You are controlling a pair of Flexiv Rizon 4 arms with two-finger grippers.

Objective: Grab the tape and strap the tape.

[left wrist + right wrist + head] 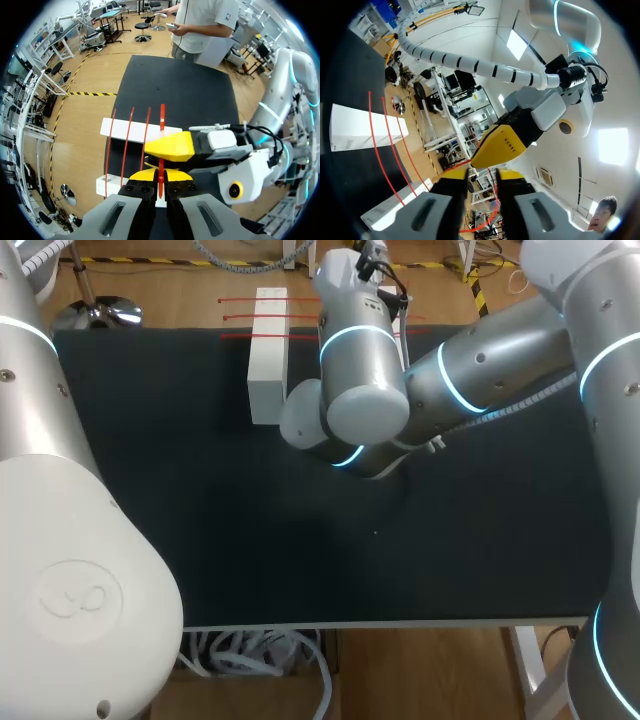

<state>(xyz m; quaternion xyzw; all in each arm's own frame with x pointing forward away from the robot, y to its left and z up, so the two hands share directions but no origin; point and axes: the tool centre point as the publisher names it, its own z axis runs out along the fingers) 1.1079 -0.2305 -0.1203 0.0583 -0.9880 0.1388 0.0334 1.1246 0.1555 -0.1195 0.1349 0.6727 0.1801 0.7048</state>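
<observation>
Several red tape straps (128,142) lie across two white blocks (120,131). In the left wrist view my left gripper (160,176) is shut on the near end of the last red strap (162,117), which runs out over the far block. My right gripper's yellow finger (170,146) sits right against that strap, just ahead of my left tips. In the right wrist view my right gripper (482,176) is open, with the red strap (496,197) passing between its fingers close to one pad. In the head view my right arm (360,350) hides both grippers.
The black table (250,530) carries one white block (268,355) at the back centre, with red straps (250,318) crossing it. The second block is mostly behind my right arm. My left arm (60,570) fills the near left corner.
</observation>
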